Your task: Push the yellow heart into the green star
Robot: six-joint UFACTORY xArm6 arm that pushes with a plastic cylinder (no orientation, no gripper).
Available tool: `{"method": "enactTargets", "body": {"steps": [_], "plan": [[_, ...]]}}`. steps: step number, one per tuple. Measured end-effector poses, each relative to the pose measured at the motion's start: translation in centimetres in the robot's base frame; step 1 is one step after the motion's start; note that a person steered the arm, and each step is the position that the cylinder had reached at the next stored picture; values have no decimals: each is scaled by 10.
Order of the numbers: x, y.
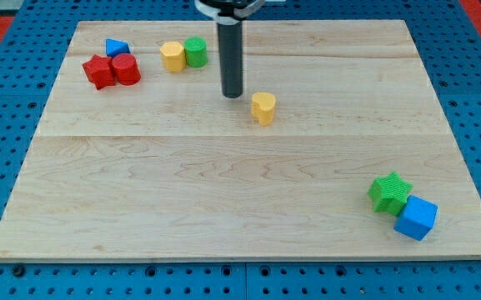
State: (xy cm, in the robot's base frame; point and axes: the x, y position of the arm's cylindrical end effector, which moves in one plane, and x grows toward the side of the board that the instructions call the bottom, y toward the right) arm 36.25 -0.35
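Wooden board (223, 183) on blue pegboard (7, 275); no legible writing or labels.
My tip (232, 95): plain rod, no jaws; upper end cut off at view's top.
Yellow heart (263, 108): just right of tip, slightly below, apart.
Green star (389, 192): lower right, touching blue cube (415, 218).
Upper left: red star (99, 72) touching red cylinder (126, 69); blue triangle (117, 47) partly hidden behind; yellow hexagonal block (172, 57) touching green cylinder (195, 52).

The rod (232, 50) runs off the view's top edge.
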Motion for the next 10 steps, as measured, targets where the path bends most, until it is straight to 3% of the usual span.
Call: {"method": "enactTargets", "body": {"steps": [2, 4, 6, 8, 9, 10], "plan": [[75, 6], [20, -26], [58, 49], [0, 32], [0, 66], [29, 76]]}}
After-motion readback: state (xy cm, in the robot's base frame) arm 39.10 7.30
